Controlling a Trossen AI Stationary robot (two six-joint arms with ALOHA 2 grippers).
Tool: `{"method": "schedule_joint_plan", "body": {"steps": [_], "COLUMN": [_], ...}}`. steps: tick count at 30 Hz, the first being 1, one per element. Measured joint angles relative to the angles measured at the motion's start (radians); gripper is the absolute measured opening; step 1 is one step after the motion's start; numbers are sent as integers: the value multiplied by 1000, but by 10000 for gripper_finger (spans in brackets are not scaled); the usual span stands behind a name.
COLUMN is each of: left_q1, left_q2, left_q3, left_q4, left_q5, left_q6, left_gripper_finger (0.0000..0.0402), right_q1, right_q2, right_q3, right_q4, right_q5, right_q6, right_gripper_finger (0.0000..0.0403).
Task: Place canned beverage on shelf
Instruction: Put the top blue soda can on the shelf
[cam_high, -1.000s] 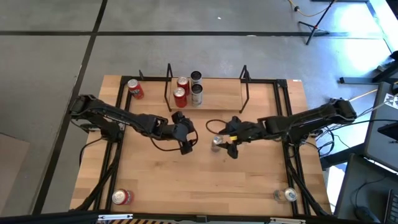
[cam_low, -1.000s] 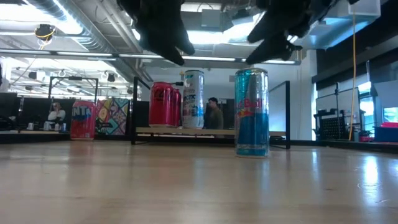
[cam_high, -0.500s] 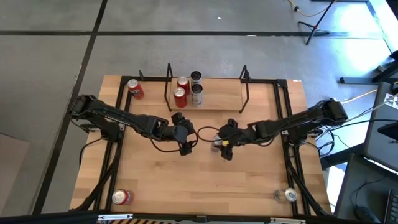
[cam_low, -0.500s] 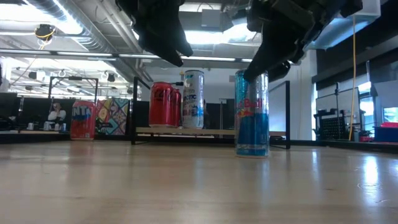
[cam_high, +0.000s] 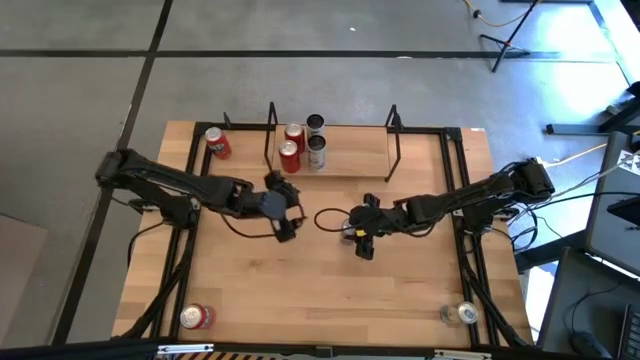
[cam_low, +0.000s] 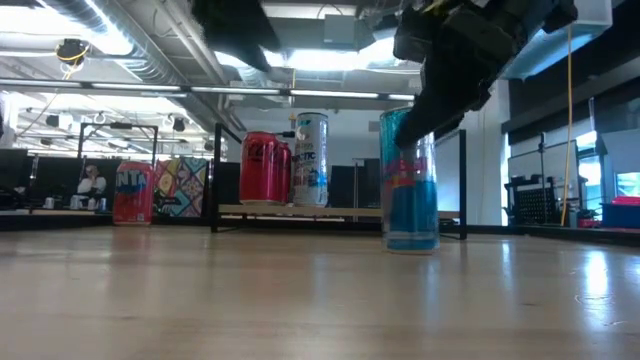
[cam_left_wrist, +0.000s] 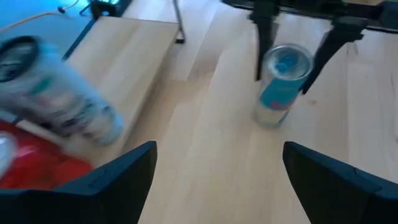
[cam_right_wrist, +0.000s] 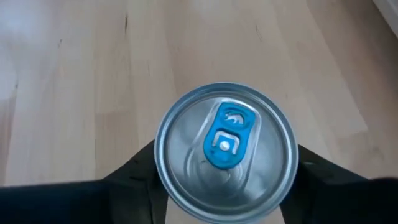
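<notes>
A tall blue-and-silver can stands upright on the tabletop, its top showing in the right wrist view. My right gripper is closed on the can, pointing down, with one finger on each side of the can's upper part. My left gripper is open and empty, to the can's left. The shelf, a low light-wood board with black wire ends, sits at the far middle. It holds two red cans and two dark-topped cans at its left end. My right gripper's fingers come from above and stand on either side of the can's upper wall. They grip the can. The can stands with its base on the table.
A red can stands at the table's far left, another red can near left, and a silver can near right. The shelf's right half is bare board. Black table-frame bars run along both sides.
My right gripper has come down, and its fingers now grip the top of the blue can. My left gripper has drawn back toward the table's left and risen. The can stays standing on the table.
</notes>
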Motion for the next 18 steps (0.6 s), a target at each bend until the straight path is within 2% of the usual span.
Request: {"method": "schedule_joint_plan", "body": {"steps": [6, 10, 15, 18], "left_q1": [36, 76, 145, 190], "left_q2": [-206, -319, -425, -466], "left_q3": [0, 1, 1, 1], "left_q4": [-115, -167, -235, -248], "left_q5": [26, 26, 51, 60], "left_q6": [-6, 11, 46, 63], "left_gripper_finger": [345, 345, 345, 345], "right_q1": [-92, -193, -335, -435], "right_q2": [-27, -25, -25, -25], "right_q3": [153, 299, 465, 498], "right_q4": [-132, -246, -378, -377], "right_q5": [-18, -80, -113, -145], "right_q6": [-112, -179, -262, -315], "right_gripper_finger": [197, 197, 197, 197]}}
